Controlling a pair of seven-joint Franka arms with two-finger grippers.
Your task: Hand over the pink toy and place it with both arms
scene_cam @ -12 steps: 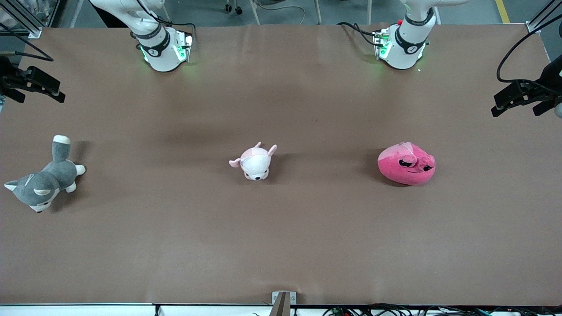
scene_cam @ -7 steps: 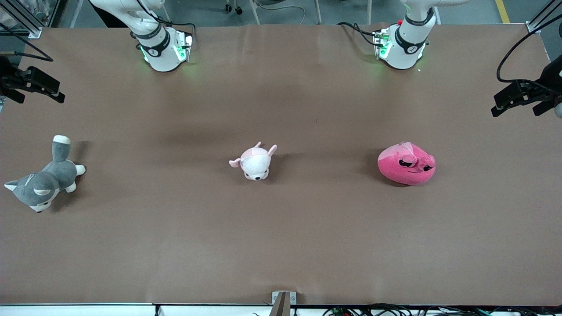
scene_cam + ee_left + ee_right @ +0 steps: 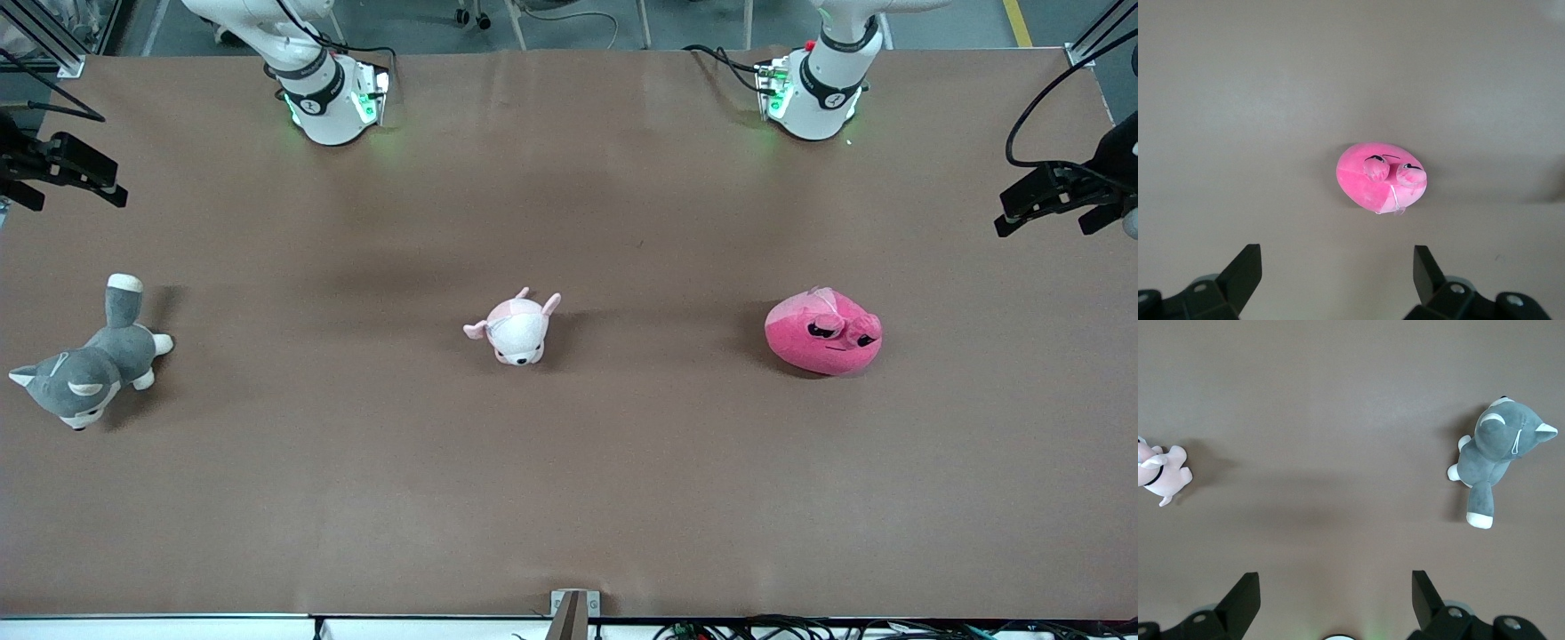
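Brown matte worktop, bare along its near edge; pink toy mid-depth toward the left arm's end; pale pink plush at centre; grey dog plush by the right arm's end edge; left gripper spread wide above the pink toy; right gripper likewise spread, high over the table; grey floor past the far edge; no legible writing.

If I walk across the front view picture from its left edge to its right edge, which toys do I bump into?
Grey-and-white dog plush → small pale pink-and-white animal plush → hot-pink toy.
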